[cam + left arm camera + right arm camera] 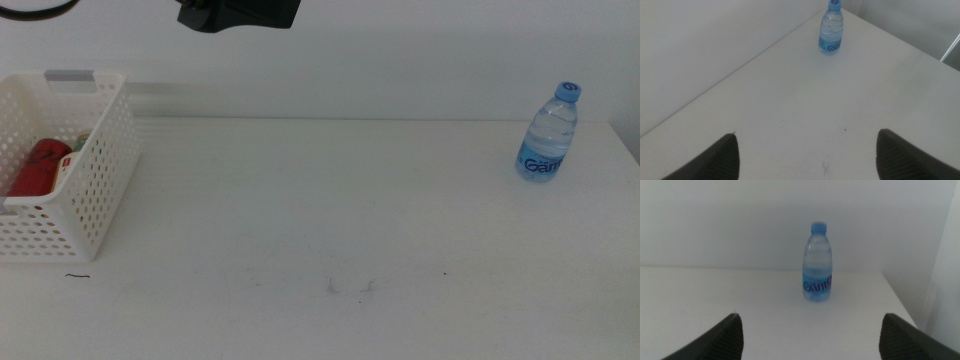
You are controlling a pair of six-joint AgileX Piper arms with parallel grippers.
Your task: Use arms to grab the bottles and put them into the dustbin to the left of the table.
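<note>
Middle view shows the water bottle (549, 135) standing up at the far right of the table (330, 210). The dustbin (95, 190) sits at the far left with the red can (38, 168) inside. Part of an arm shows at the top edge there. Left gripper (807, 155) has its 2 jaws spread wide, well apart from the bottle. Right gripper (810, 335) is spread wide too, facing the bottle and not touching it.

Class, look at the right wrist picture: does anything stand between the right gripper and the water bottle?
Nothing visible does. The right gripper is open, and only bare table lies between its jaws and the upright water bottle.
</note>
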